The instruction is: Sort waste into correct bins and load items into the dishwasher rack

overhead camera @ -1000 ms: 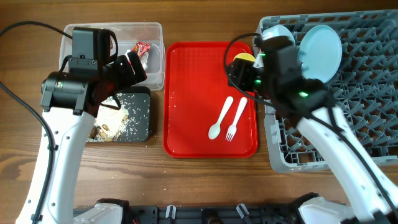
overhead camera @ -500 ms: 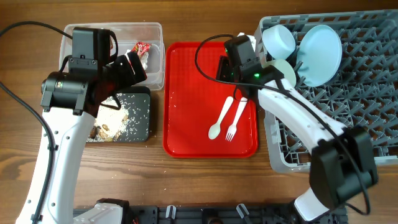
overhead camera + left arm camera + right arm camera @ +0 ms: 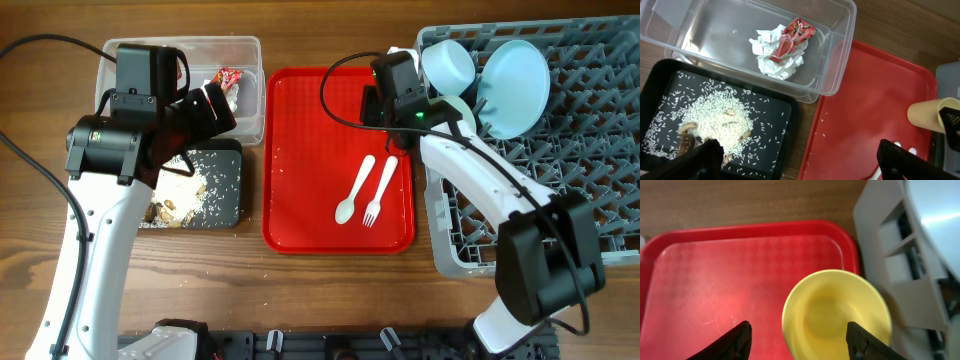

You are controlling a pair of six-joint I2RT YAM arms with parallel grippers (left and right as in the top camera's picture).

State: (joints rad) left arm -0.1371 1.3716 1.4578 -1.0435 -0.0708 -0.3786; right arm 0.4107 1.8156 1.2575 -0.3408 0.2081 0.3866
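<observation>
My right gripper (image 3: 802,341) hovers open over the small yellow cup (image 3: 836,314), which stands in the red tray's far right corner. The cup sits toward the right finger, and the left finger is clear of it. In the overhead view the right gripper (image 3: 385,108) hides the cup. A white spoon (image 3: 354,190) and fork (image 3: 379,190) lie on the red tray (image 3: 310,180). My left gripper (image 3: 800,162) is open and empty above the black tray (image 3: 785,107) of rice scraps (image 3: 715,115). The red wrapper (image 3: 792,37) and napkin (image 3: 774,62) lie in the clear tub (image 3: 700,20).
The grey dishwasher rack (image 3: 560,200) fills the right side. It holds a pale blue plate (image 3: 515,85) and two bowls (image 3: 448,62), all standing at its far left corner. The rack's wall (image 3: 900,245) rises right beside the cup.
My right arm has swung in over the tray's far right corner and now covers the yellow cup in the overhead view. The left arm has not moved.
</observation>
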